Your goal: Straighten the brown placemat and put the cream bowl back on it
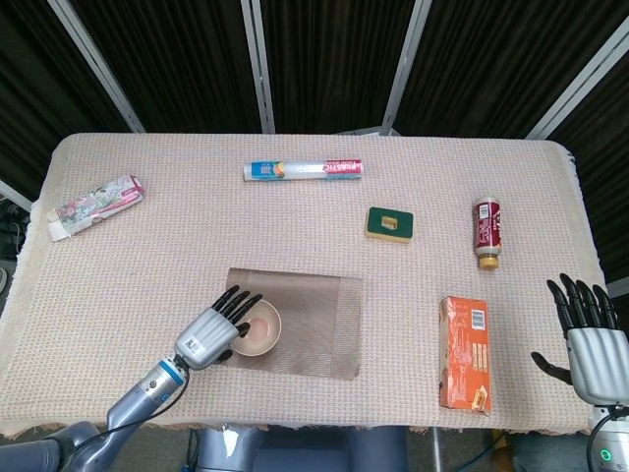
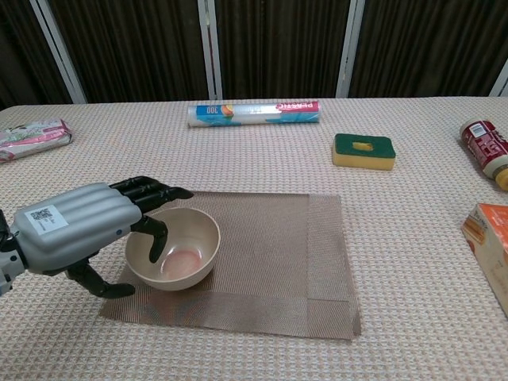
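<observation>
Bowl: cream bowl [image 2: 173, 248] sat on the left part of the brown placemat [image 2: 270, 254], near the table's front edge.
Left hand: left hand [image 2: 75, 226] reached over the bowl's left rim, fingers [image 2: 155, 232] dipping inside, thumb outside; whether it truly gripped, I couldn't tell.
Right hand: right hand [image 1: 590, 339] hovered released, fingers spread, right of the orange box [image 1: 464, 352].

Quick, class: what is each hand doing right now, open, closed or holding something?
Left hand: open, fingers hooked over the bowl rim, not yet gripping.
Right hand: open, holding nothing.
</observation>
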Controlling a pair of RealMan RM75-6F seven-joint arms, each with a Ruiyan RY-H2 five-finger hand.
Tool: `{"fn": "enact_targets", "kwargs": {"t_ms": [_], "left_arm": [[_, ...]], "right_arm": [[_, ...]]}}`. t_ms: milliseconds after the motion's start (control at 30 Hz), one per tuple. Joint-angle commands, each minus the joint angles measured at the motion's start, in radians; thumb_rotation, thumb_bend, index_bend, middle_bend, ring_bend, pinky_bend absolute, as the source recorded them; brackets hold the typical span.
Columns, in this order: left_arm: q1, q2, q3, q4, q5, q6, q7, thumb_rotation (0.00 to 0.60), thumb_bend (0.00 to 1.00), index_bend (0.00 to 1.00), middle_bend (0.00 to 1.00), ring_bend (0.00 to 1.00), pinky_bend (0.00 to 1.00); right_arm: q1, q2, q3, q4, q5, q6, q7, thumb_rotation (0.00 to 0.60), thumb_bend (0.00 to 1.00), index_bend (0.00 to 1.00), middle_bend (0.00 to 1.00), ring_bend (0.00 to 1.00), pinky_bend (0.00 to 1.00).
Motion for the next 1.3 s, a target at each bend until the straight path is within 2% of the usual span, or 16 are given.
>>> {"fn": "enact_targets", "kwargs": {"t_ms": [33,200,367,567,667,867,1100,1300], "left_arm": [[-0.003,-0.012,0.003,0.014,-0.003,0.003,0.001,0.6,0.33,0.63,0.0,0.0,0.0],[0.002,-0.005,0.001,0.012,0.002,0.039,-0.011,0.6,0.37,0.67,0.0,0.0,0.0],[0.006,0.041,-0.034,-0.01,-0.022,0.078,-0.023,0.6,0.38,0.67,0.0,0.0,0.0],[0.012,0.144,-0.1,-0.041,-0.12,0.08,-0.03,0.6,0.37,0.66,0.0,0.0,0.0],[0.016,0.205,-0.133,-0.035,-0.221,0.038,-0.008,0.6,0.37,0.66,0.0,0.0,0.0],[0.021,0.261,-0.179,0.065,-0.416,-0.065,-0.059,0.6,0.38,0.66,0.0,0.0,0.0],[0.019,0.255,-0.182,0.208,-0.525,-0.167,-0.133,0.6,0.38,0.65,0.0,0.0,0.0],[0.014,0.232,-0.182,0.297,-0.607,-0.23,-0.133,0.6,0.38,0.65,0.0,0.0,0.0]], "right_arm": [[0.0,0.001,0.0,0.0,0.001,-0.001,0.003,0.6,0.0,0.0,0.0,0.0,0.0],[0.0,0.001,-0.001,0.0,0.001,-0.001,0.001,0.6,0.0,0.0,0.0,0.0,0.0],[0.0,0.002,-0.002,-0.003,-0.001,-0.001,0.003,0.6,0.0,0.0,0.0,0.0,0.0],[0.001,0.003,-0.006,-0.005,-0.002,-0.006,-0.004,0.6,0.0,0.0,0.0,0.0,0.0],[0.002,0.002,-0.011,-0.011,-0.007,-0.009,-0.011,0.6,0.0,0.0,0.0,0.0,0.0],[0.004,-0.004,-0.02,-0.024,-0.019,-0.017,-0.026,0.6,0.0,0.0,0.0,0.0,0.0],[0.011,-0.018,-0.029,-0.028,-0.019,-0.036,-0.056,0.6,0.0,0.0,0.0,0.0,0.0],[0.015,-0.022,-0.029,-0.028,-0.009,-0.048,-0.066,0.6,0.0,0.0,0.0,0.0,0.0]]}}
